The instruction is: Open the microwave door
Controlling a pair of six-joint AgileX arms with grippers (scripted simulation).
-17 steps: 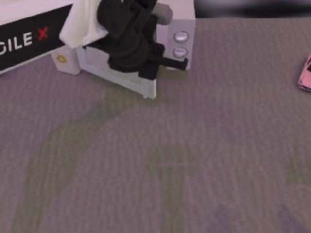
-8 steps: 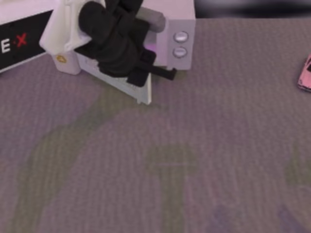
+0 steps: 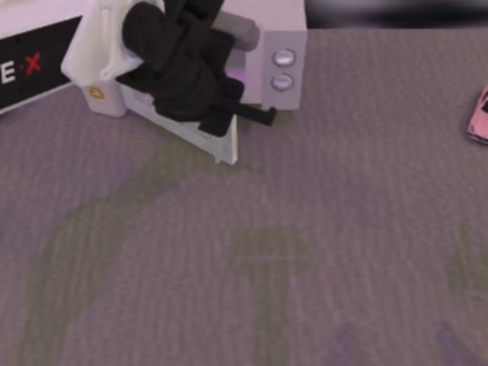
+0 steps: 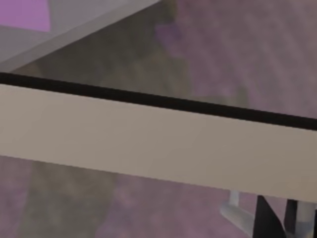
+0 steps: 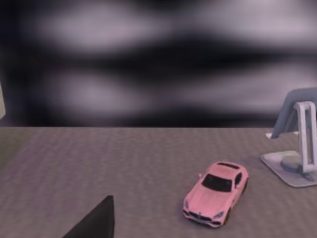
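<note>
- The microwave (image 3: 278, 30) stands at the far edge of the table (image 3: 343, 229), left of centre, with its two silver knobs (image 3: 283, 69) facing the near edge.
- The microwave door (image 3: 206, 141) is swung partly out from the front, hinged at its left end. Its free end points toward the middle of the table, and a strip of lilac interior shows behind it.
- The left gripper (image 3: 229, 114) sits over the door's free end, with one dark finger reaching toward the knob panel. In the left wrist view the door's pale top edge (image 4: 158, 144) crosses the frame. Whether the jaws are closed on it cannot be told.
- The right arm is parked off the right side; its wrist view shows a pink toy car (image 5: 216, 192) and a grey stand (image 5: 297, 148) near the table's right edge.
- Step in hand: widen the swing. Judgement: move the gripper along an arc centred on the hinge. A straight pull risks slipping off the edge or dragging the microwave forward.
</note>
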